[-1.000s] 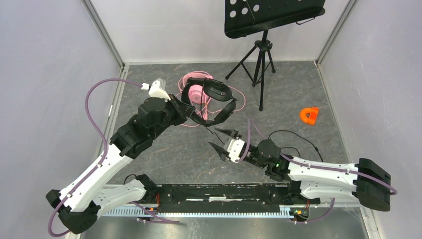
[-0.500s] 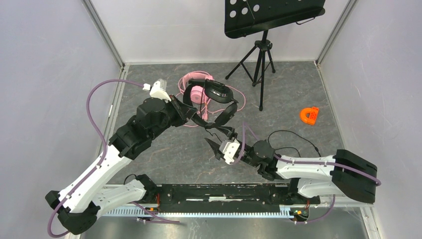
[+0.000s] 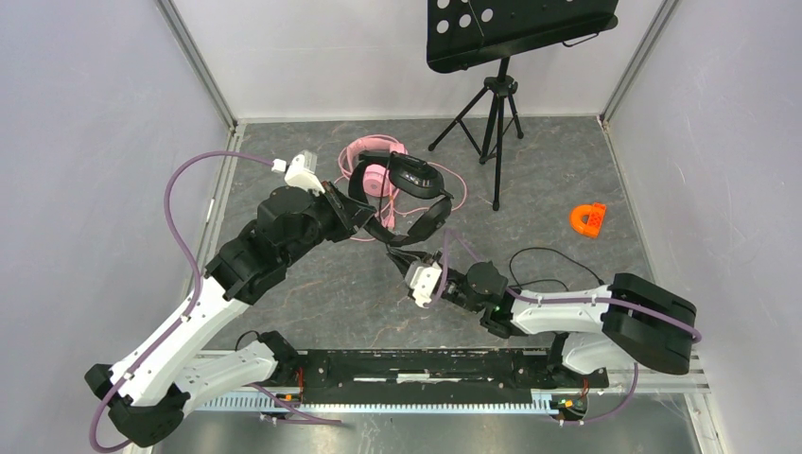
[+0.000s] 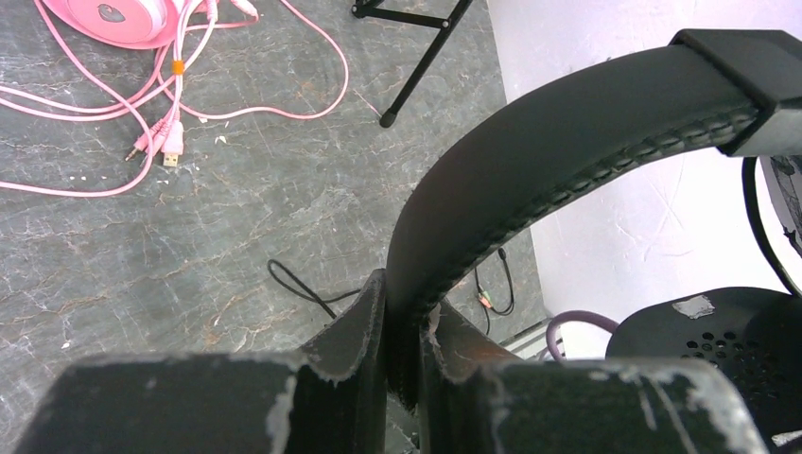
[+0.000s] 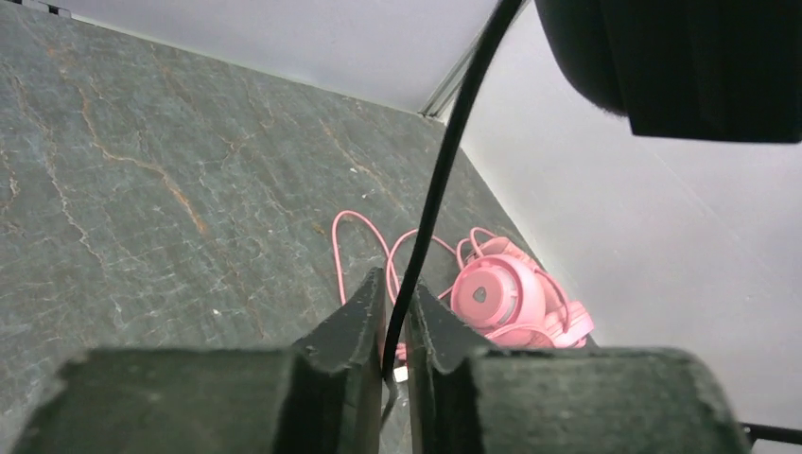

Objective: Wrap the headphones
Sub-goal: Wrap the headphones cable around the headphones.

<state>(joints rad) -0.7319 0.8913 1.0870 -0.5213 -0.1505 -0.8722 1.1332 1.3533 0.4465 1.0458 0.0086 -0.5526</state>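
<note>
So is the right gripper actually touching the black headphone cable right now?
Touching. The right wrist view shows the right gripper closed on the thin black cable, which runs down between its fingers with no gap on either side.

Both of my arms are built alike: long white shells on the lower links, bulky matte-black housings at the joints. On the left arm (image 3: 180, 326) a purple cable (image 3: 173, 194) runs outside the shell to a small white camera housing (image 3: 305, 171) at the wrist. The right arm (image 3: 560, 309) has its own purple line, a white wrist block (image 3: 425, 282) and a tiny green light (image 3: 498, 307) on a black joint. The left gripper (image 4: 405, 298) has dark fingers (image 4: 345, 364), their edges chipped pale. The right gripper (image 5: 395, 284) shows the same dark, worn fingers (image 5: 350, 336).
</note>
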